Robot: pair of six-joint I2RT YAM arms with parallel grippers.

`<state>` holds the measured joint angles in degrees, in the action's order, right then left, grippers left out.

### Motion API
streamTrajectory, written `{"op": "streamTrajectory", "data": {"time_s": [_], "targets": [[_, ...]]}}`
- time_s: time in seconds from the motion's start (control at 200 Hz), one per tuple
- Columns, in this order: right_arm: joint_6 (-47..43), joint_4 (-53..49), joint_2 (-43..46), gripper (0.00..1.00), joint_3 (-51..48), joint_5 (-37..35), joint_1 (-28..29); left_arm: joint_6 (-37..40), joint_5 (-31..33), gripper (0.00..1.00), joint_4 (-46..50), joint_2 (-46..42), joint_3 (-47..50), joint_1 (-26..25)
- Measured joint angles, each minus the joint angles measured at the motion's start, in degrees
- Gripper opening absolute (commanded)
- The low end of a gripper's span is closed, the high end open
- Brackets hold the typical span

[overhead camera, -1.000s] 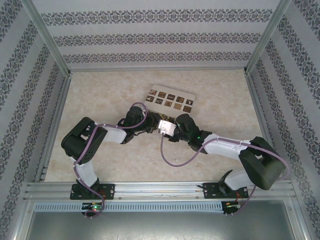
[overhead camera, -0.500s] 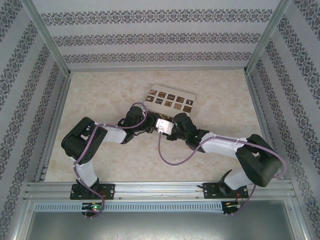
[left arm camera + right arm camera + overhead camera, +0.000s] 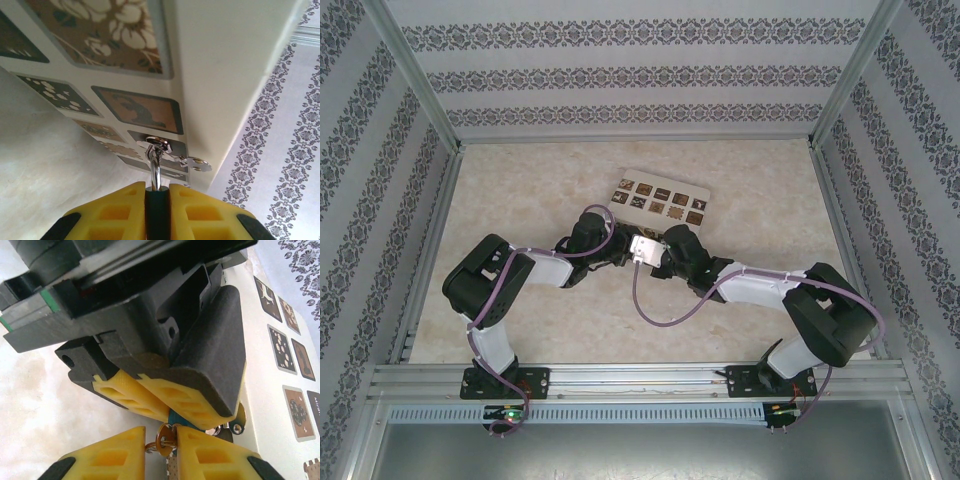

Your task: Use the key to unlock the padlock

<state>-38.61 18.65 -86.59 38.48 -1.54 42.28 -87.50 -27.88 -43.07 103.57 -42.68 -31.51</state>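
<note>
My left gripper (image 3: 157, 186) is shut on the padlock (image 3: 157, 212), its dark blue body pinched between the yellow fingers. The silvery shackle (image 3: 155, 167) runs up through the metal hasp (image 3: 196, 164) on the edge of the cream box (image 3: 225, 75). In the right wrist view the same lock shows as a teal sliver (image 3: 176, 419) under the left gripper's pads (image 3: 150, 400). My right gripper (image 3: 161, 434) is closing on the key (image 3: 166, 439), a small brass head with a wire ring, right below the lock body. In the top view both grippers meet (image 3: 632, 250) at the box's near edge.
The cream box (image 3: 660, 200) with dark brown patterned squares lies flat at mid table, behind the grippers. A purple cable (image 3: 655, 315) loops from the right wrist over the table. Patterned walls and metal rails (image 3: 435, 240) close the table in on three sides.
My right arm has shifted only slightly, its gripper closing on the key beside the left gripper. The left arm and the box have stayed put.
</note>
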Motion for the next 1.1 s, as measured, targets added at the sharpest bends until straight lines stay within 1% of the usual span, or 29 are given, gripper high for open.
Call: {"op": "streamTrajectory", "data": {"time_s": [0.105,0.22,0.44,0.67,0.904,1.099], "targets": [[0.0,0.0,-0.1,0.12,0.0,-0.5,0.3,0.0,0.2,0.16,0.0,0.0,0.0,0.0],[0.6,0.2,-0.1,0.00,0.0,-1.0,0.4,0.0,0.7,0.16,0.0,0.0,0.0,0.0],[1.9,1.3,-0.2,0.00,0.1,-1.7,0.4,0.0,1.8,0.16,-0.1,0.0,0.0,0.0],[7.3,2.7,-0.2,0.00,-0.2,-2.6,0.6,-0.2,2.3,0.15,-0.7,0.0,0.0,0.0],[16.9,8.9,-0.4,0.00,-2.8,-3.5,0.7,-0.5,2.5,0.15,-1.5,0.0,0.0,0.1],[28.5,17.4,-2.7,0.00,-5.9,-4.7,1.0,-0.9,2.9,0.16,-1.9,1.0,0.0,0.1]]}}
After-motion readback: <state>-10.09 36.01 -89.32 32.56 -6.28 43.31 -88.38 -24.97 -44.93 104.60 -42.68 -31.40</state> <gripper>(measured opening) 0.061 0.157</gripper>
